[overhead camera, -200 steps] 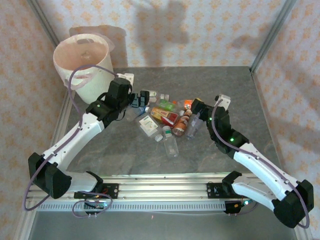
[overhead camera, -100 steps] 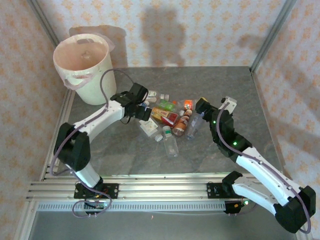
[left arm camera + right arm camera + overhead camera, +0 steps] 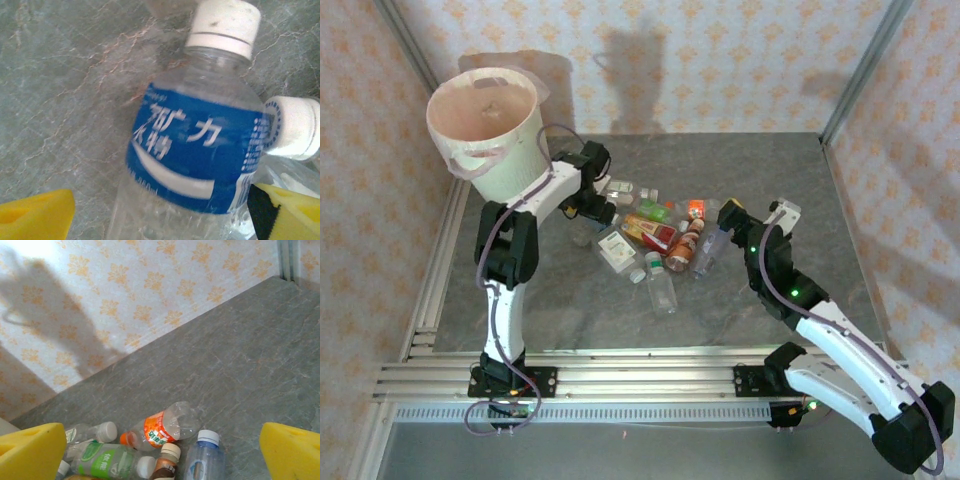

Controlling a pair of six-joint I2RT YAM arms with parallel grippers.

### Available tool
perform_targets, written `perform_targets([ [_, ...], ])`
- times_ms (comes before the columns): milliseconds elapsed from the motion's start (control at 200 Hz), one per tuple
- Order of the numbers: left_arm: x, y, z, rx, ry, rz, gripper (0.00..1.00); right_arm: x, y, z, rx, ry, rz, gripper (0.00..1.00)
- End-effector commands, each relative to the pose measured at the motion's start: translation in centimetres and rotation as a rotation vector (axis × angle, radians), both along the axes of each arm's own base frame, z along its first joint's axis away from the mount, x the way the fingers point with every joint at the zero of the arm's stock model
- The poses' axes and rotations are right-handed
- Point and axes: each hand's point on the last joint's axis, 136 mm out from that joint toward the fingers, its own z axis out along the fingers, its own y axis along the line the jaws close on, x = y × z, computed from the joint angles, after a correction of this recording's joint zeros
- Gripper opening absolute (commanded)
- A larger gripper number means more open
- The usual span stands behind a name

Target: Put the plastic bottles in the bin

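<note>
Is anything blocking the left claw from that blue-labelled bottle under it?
Nothing visible does. The blue-labelled bottle lies straight between the open fingers of the left gripper; another white-capped bottle crowds its side by one finger.

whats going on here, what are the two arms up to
The left gripper straddles a clear blue-labelled bottle with a white cap, lying on the grey table, jaws open, not gripping yet. The right gripper hovers open above the other side of the bottle pile. The cream bin stands at the far left corner.
</note>
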Motion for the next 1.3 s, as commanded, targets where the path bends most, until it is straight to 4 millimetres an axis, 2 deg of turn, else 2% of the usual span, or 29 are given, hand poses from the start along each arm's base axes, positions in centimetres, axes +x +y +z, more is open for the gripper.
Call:
perform_targets([
  [0,-0.5,0.3,0.0,0.034,0.043,-0.025,0.87,-0.3,-0.9,-0.4,-0.002,0.010,-0.043,0.99],
  [195,-0.4,0.8,-1.4,0.007,0.038,0.032,0.84,-0.4,-1.1,-0.6,-0.011,0.019,-0.046,0.99],
  [285,-0.5,2.3,-2.5,0.059,0.037,0.082,0.86,-0.4,-1.1,-0.7,-0.016,0.023,-0.048,0.99],
  [360,-0.7,3.5,-3.3,0.028,0.051,0.165,0.86,-0.4,-1.2,-0.8,-0.022,0.026,-0.051,0.99],
  [525,-1.3,5.0,-3.2,0.020,0.031,0.250,0.85,-0.4,-1.4,-1.1,-0.030,0.033,-0.059,0.99],
  [721,-1.4,3.8,-3.5,-0.036,0.041,0.213,0.84,-0.2,-1.4,-1.5,-0.017,0.033,-0.067,0.99],
  [1026,1.4,3.2,-3.0,-0.052,-0.015,0.214,0.84,0.0,-1.3,-1.4,-0.014,0.037,-0.067,0.99],
  [1291,0.9,3.6,-3.1,-0.036,-0.019,0.226,0.74,0.0,-1.3,-1.6,-0.019,0.045,-0.068,0.99],
])
